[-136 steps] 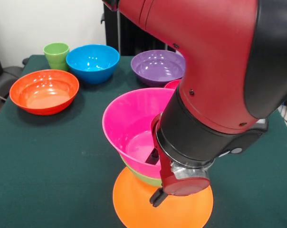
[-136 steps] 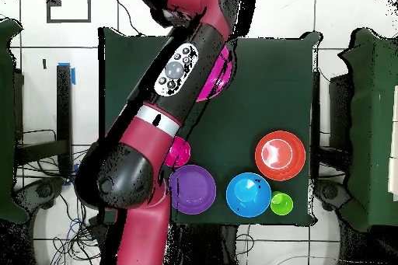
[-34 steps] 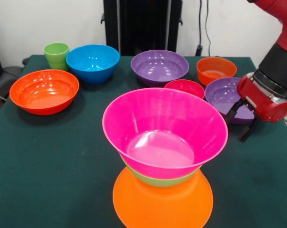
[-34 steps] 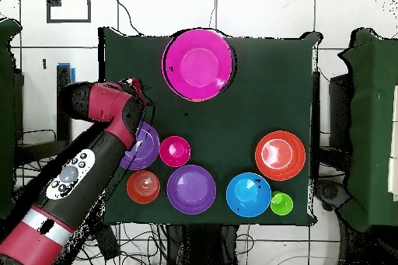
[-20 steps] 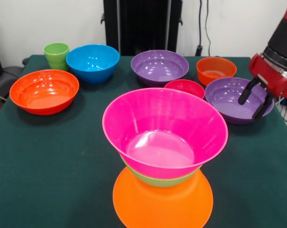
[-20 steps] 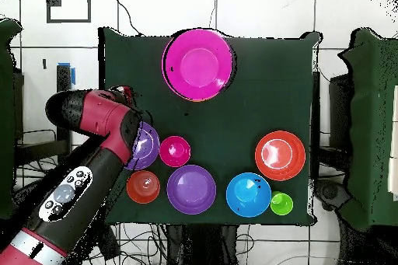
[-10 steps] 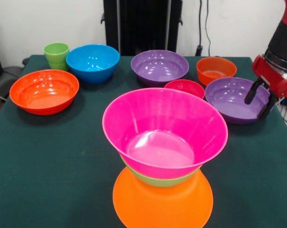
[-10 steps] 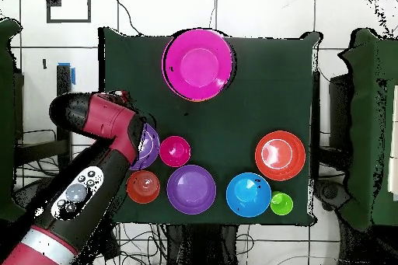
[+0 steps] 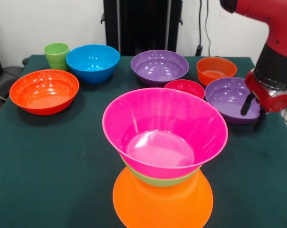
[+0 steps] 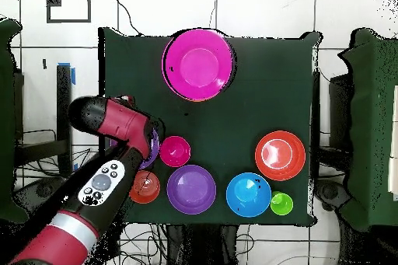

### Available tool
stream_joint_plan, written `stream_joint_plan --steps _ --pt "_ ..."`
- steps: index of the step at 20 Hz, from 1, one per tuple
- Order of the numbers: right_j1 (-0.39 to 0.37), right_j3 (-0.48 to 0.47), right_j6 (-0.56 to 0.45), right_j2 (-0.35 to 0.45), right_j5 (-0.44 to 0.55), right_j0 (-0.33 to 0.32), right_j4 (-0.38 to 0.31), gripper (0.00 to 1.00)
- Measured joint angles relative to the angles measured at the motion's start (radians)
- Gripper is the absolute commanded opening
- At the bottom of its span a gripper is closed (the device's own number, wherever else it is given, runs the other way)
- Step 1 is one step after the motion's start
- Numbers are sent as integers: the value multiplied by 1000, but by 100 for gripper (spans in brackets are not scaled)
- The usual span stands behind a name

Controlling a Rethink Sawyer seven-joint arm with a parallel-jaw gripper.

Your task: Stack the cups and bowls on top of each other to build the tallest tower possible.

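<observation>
1. The gripper [image 9: 254, 111] straddles the right-hand rim of the smaller purple bowl [image 9: 231, 99] in the front view: one black finger [image 9: 245, 104] hangs inside the bowl, and the other hangs just outside its wall.
2. The jaws stand apart with the rim between them; whether either finger touches the plastic cannot be told, so the pincer reads as released rather than clenched.
3. The arm [image 9: 276, 45] comes in from the upper right of the front view, its red and black wrist directly above that bowl's right edge and pointing downward.
4. In the overhead view the arm [image 10: 105, 176] covers most of the smaller purple bowl [image 10: 155, 144], leaving only a sliver of purple showing.
5. The tower [image 9: 163, 156] is well apart from that bowl, nearer the camera in the front view: a pink bowl [image 9: 165, 130] sits in a green bowl [image 9: 157, 179] on an upturned orange bowl [image 9: 162, 202].
6. The small magenta-red bowl [image 9: 185, 88] sits just beside the smaller purple bowl, between it and the pink bowl.
7. A small red-orange bowl [image 9: 216, 70] stands just behind the smaller purple bowl, and the larger purple bowl [image 9: 159, 67] is further left.
8. Further from the smaller purple bowl, on the opposite side of the green table [image 9: 53, 156], stand the blue bowl [image 9: 92, 62], the light-green cup [image 9: 56, 55] and the wide red-orange bowl [image 9: 44, 90].
</observation>
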Motion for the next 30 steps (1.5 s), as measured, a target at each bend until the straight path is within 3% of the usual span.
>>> stream_joint_plan --steps 9,30 --pt "-4 6 0 74 -50 -47 -1 100" --pt "-14 6 0 79 -32 -44 -1 100"
